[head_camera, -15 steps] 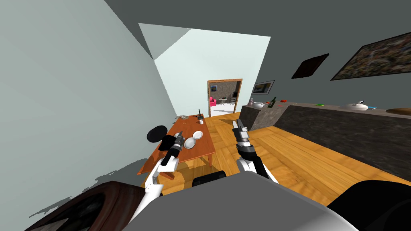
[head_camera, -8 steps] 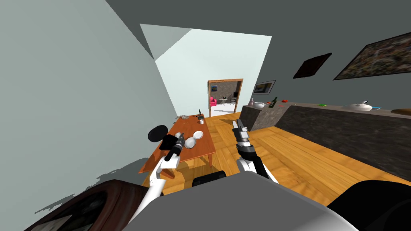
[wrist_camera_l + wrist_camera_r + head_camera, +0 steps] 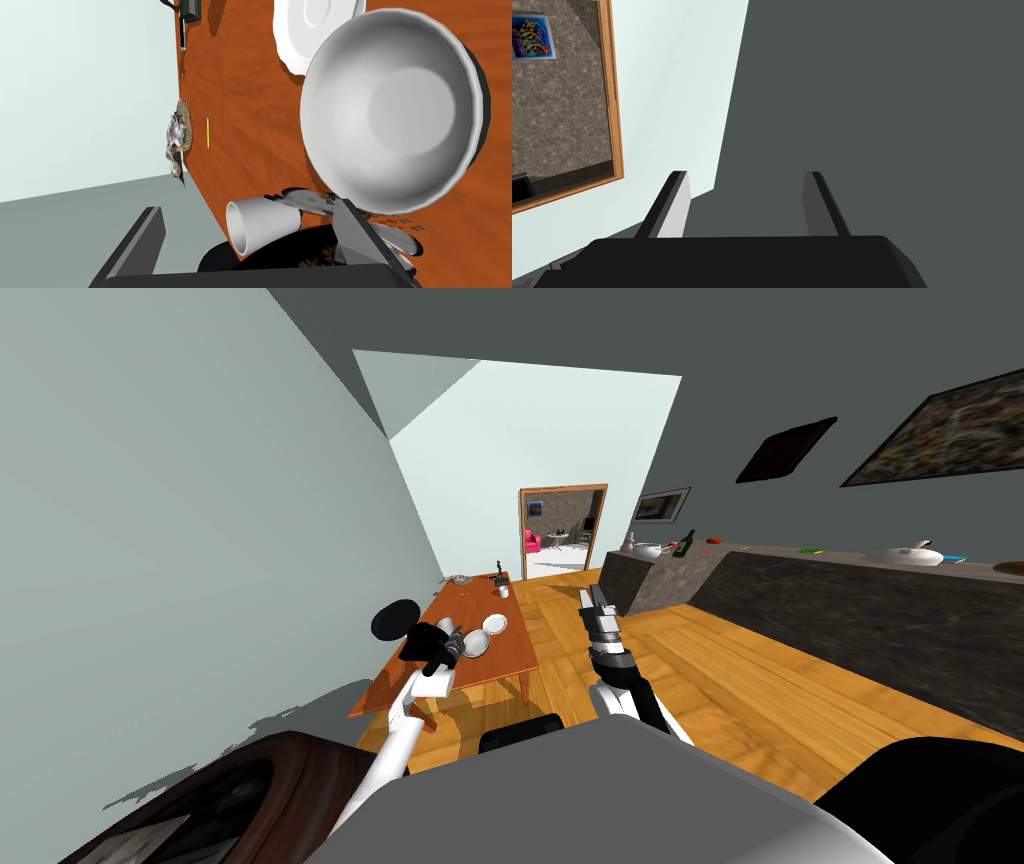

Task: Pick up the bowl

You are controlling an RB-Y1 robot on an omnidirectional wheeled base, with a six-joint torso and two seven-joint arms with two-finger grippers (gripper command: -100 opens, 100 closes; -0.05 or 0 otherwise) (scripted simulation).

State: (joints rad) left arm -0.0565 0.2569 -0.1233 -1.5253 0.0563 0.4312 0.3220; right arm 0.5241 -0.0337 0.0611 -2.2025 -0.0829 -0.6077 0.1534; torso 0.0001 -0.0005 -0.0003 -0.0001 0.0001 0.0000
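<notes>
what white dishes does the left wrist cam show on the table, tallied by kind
bowl: 1
plate: 1
cup, standing upright: 1
total: 3

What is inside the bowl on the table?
Nothing: the bowl shows a bare grey inside. One finger of the left hand covers a bit of its rim, and the table under it is hidden.
</notes>
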